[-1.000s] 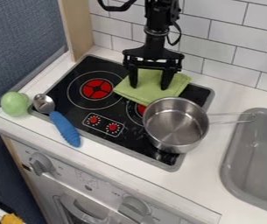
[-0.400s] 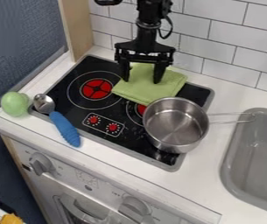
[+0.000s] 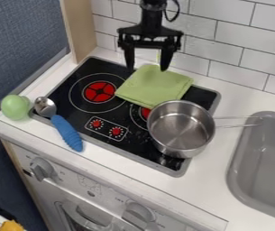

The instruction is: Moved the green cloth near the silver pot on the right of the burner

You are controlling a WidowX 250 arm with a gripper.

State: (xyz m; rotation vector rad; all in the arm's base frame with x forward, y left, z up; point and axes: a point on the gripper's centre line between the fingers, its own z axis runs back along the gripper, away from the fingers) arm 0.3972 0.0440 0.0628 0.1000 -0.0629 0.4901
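Pincer [image 3: 147, 68] open above the cloth's back edge, holding nothing; green cloth [image 3: 154, 86] lies folded on the stovetop [image 3: 65, 101], just beside the silver pot [image 3: 181, 128]; I judge placement done, only retreat left.

Your camera view looked down at a slant from above the front side of the toy kitchen; it faced over the white front panel [image 3: 91, 182] toward the tiled wall [image 3: 239, 34]; you had the cooktop [image 3: 139, 143] near the middle, the counter running slantwise from upper left to lower right, and the sink [image 3: 239, 164] cut off at the right edge; your viewpoint was near and high enough to show the inside bottom of the silver pot [image 3: 180, 128].
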